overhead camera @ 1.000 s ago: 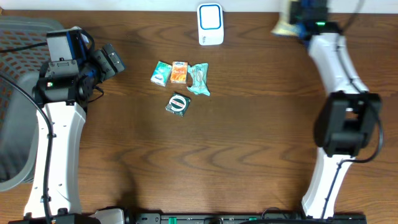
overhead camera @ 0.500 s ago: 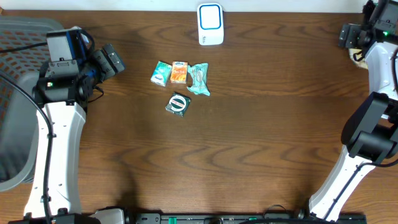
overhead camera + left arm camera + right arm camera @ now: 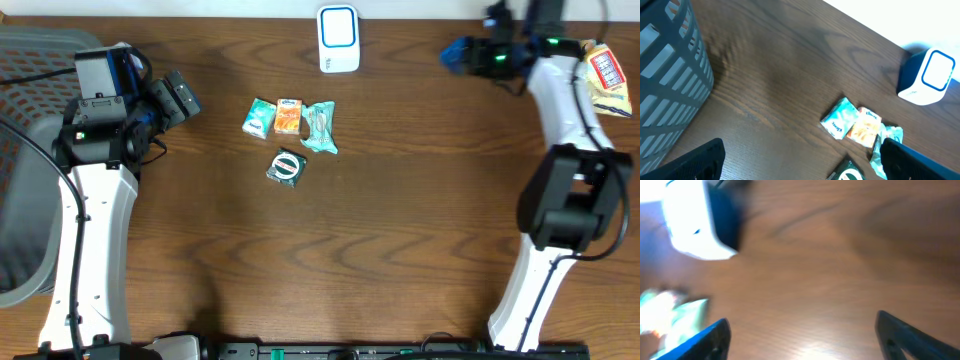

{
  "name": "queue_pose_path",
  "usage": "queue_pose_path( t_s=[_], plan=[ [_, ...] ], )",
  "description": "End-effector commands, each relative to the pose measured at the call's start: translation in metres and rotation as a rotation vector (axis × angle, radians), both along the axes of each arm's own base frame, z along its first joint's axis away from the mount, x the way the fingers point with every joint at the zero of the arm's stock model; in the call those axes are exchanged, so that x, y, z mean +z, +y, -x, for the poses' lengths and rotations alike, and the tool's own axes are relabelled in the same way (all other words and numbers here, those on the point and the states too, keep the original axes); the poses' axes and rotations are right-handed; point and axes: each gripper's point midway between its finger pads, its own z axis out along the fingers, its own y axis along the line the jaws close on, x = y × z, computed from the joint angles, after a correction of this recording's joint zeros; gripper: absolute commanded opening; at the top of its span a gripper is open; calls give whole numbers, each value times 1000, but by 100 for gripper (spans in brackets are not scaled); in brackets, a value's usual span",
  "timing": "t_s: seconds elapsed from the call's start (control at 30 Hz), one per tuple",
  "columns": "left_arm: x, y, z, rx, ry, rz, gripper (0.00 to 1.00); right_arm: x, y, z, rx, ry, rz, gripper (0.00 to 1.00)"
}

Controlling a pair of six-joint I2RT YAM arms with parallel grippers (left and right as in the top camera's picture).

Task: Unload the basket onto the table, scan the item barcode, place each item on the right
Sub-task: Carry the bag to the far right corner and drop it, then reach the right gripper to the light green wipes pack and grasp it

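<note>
Though near scanner (image 3: 338,38), four packets (image 3: 288,120) together; grey basket (image 3: 30,55) far left.

From here I see a dark wood-grain table (image 3: 400,230) filling the overhead view, with a pale white strip (image 3: 200,8) running along its far edge. A grey slatted basket (image 3: 22,230) sits at the left side, and soft light glosses the wood.

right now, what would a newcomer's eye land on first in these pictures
A tight cluster of small teal, orange and green packets lies left of centre on the dark wooden table. A white box scanner with a blue ring stands at the far edge, and a grey slatted plastic basket sits at the left edge.
</note>
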Motion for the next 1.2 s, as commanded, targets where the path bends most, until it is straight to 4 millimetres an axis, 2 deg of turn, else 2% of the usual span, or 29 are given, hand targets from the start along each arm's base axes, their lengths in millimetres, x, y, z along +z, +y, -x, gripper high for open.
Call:
queue_pose_path(
  t_s=[0.0, 0.13, 0.27, 0.5, 0.63, 0.8, 0.97, 1.17],
  plan=[
    [0, 3, 0, 9, 2, -11, 98, 0, 79, 23, 147, 76, -108, 80],
    [0, 3, 0, 9, 2, -11, 98, -20, 128, 38, 206, 123, -1, 77],
    [0, 3, 0, 9, 2, -11, 98, -32, 168, 49, 206, 152, 59, 82],
    [0, 3, 0, 9, 2, -11, 98, -38, 233, 74, 273, 142, 137, 73],
    [0, 3, 0, 9, 2, -11, 98, -42, 249, 83, 276, 113, 241, 73],
    [0, 3, 0, 9, 2, -11, 98, -44, 277, 100, 305, 97, 283, 70],
    [0, 3, 0, 9, 2, -11, 98, -45, 283, 105, 270, 36, 444, 64],
    [0, 3, 0, 9, 2, -11, 98, -46, 287, 111, 236, 3, 525, 61]
  ],
)
